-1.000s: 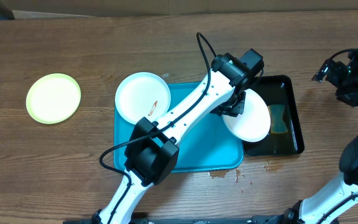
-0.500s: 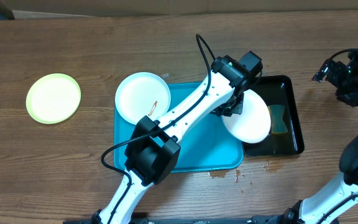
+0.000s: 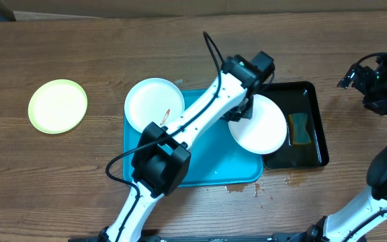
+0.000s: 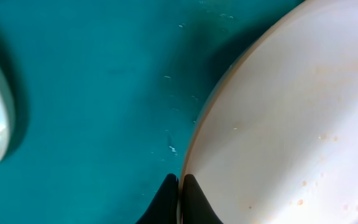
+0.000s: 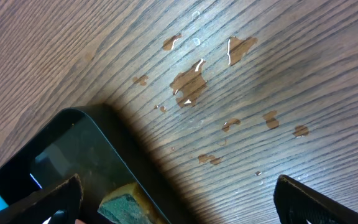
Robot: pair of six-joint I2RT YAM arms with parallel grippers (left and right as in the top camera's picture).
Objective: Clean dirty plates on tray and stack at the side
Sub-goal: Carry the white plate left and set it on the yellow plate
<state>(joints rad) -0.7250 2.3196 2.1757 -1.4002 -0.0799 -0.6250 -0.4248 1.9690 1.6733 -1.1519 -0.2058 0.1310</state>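
Observation:
The turquoise tray (image 3: 207,168) lies mid-table. A white plate (image 3: 150,104) with a reddish smear rests on its left corner. My left gripper (image 3: 242,111) is shut on the rim of a second white plate (image 3: 261,128), held over the tray's right edge; in the left wrist view the jaws (image 4: 180,186) pinch that plate's rim (image 4: 278,124) above the tray (image 4: 92,93). The green-rimmed plate (image 3: 58,106) sits alone on the table at far left. My right gripper (image 3: 375,81) is open and empty at the far right; its fingers (image 5: 179,199) frame the black tray's edge, the sponge and wood.
A narrow black tray (image 3: 311,144) holding a green-yellow sponge (image 3: 299,128) stands right of the turquoise tray; it also shows in the right wrist view (image 5: 55,155). Water spots (image 5: 191,78) lie on the wood by it, and more (image 3: 247,187) below the turquoise tray.
My left gripper has moved left with the white plate, still over the turquoise tray's right edge. The sponge now shows more fully. The right arm has not moved.

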